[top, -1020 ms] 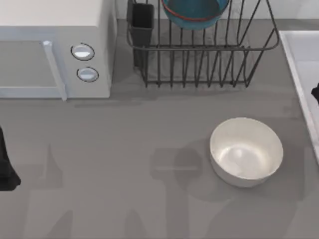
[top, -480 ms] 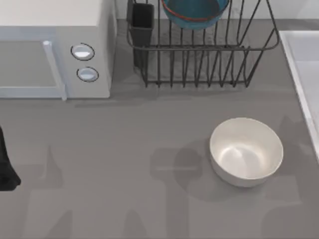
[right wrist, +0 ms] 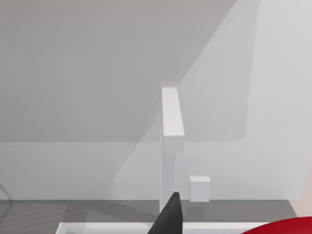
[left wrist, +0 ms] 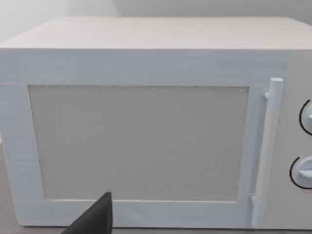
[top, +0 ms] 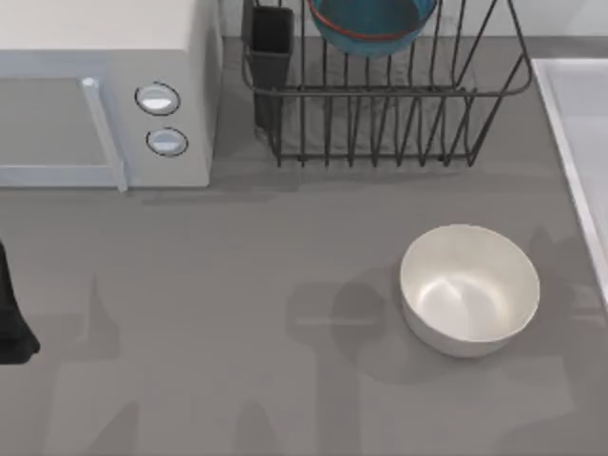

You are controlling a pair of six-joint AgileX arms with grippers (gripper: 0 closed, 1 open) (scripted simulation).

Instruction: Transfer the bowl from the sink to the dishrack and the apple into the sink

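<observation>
Bowl [top: 370,24] in dishrack [top: 399,123], top cropped; apple [right wrist: 285,227] cropped; fingers' state unclear.

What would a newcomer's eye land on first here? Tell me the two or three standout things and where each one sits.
First the plain white bowl, standing alone on the grey table toward the right in the top view. Next the teal-blue bowl with its red-orange band, sitting in the dark wire dishrack at the back, with the white microwave at the back left. In the right wrist view, a glossy red patch shows at the picture's edge, likely the apple.
</observation>
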